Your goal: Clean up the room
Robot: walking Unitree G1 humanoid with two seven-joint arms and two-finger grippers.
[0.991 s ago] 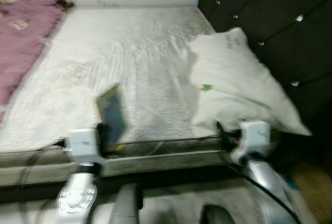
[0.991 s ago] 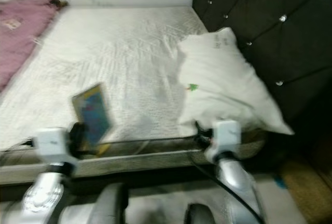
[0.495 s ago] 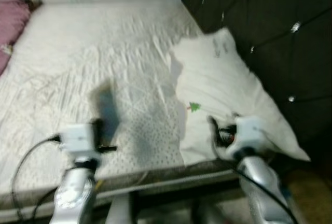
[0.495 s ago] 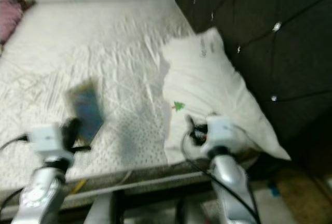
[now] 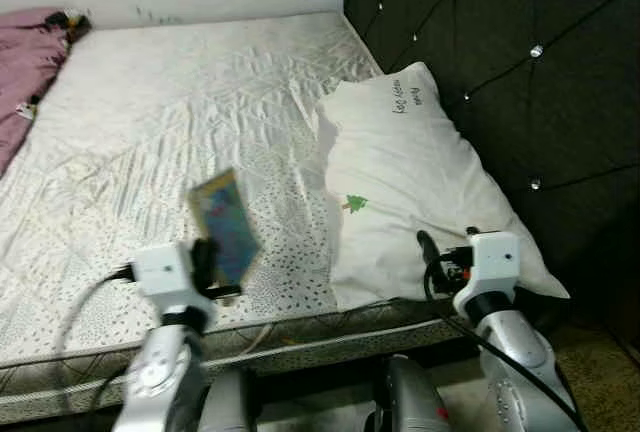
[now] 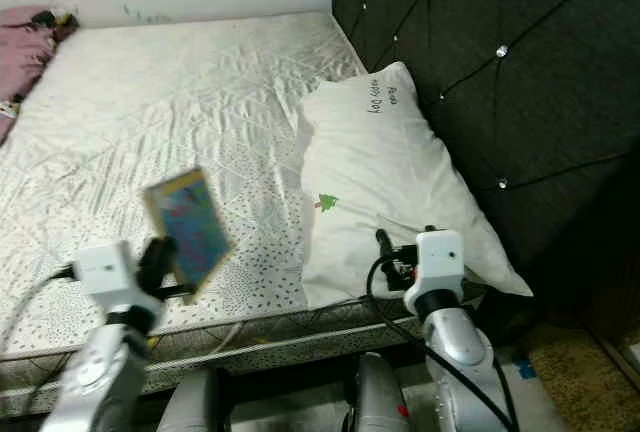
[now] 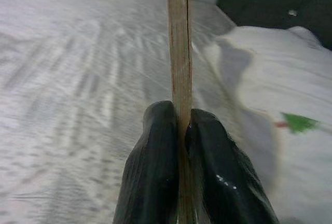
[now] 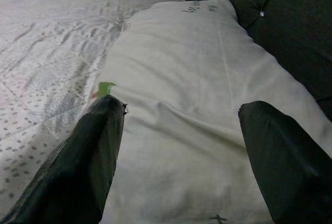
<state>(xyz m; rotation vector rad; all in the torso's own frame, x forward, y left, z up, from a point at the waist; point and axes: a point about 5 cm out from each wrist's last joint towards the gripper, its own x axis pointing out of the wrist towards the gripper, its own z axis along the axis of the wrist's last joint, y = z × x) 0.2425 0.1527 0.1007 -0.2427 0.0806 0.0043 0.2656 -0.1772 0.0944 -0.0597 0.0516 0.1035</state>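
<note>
Two grippers hung over the near edge of the bed: the left gripper, its jaws pinching the lower edge of a thin colourful book, held it upright above the mattress, likely to carry it off. The right gripper, jaws spread wide, faced the white pillow at the headboard, seemingly poised to grasp it.

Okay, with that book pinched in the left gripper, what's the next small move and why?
Probably ease the left gripper forward and to the right over the mattress: it holds the book, likely to carry it off.
</note>
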